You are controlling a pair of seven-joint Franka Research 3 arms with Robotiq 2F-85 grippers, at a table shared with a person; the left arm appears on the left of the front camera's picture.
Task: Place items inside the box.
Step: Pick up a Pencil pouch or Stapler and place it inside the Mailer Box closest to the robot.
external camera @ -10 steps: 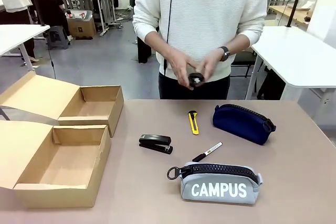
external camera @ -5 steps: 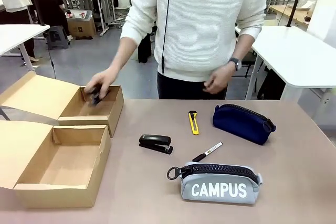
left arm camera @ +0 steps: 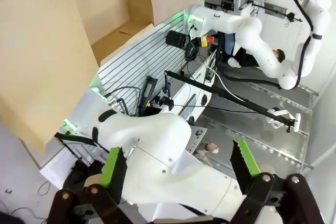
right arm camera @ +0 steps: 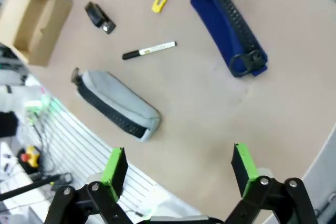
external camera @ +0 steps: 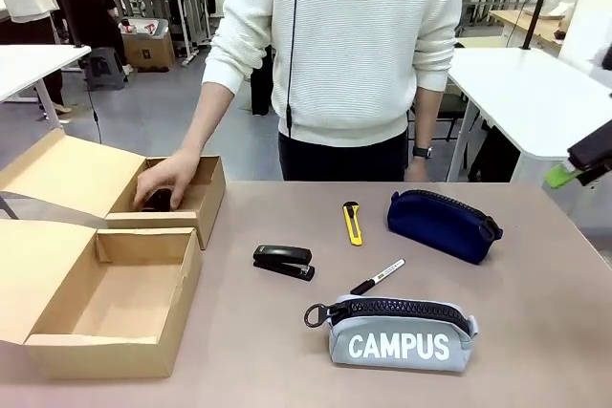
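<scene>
We find the near box (external camera: 187,284) open and unblocked from above, while a person's hand (external camera: 164,182) sits inside the far box (external camera: 212,200).

Evenly lit workshop: taupe bench (external camera: 545,332) in fgd, grey floor (external camera: 182,117) behind; white table (external camera: 33,56) at L, second white table (external camera: 535,93) at R; black stool (external camera: 103,64) and cardboard carton (external camera: 148,50) in bkgd, w/ a person in black (external camera: 86,2) nearby.

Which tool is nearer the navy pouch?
Right. The right tool hangs open above the right side of the table, navy pouch just ahead; the left tool is over by the cardboard boxes.
</scene>
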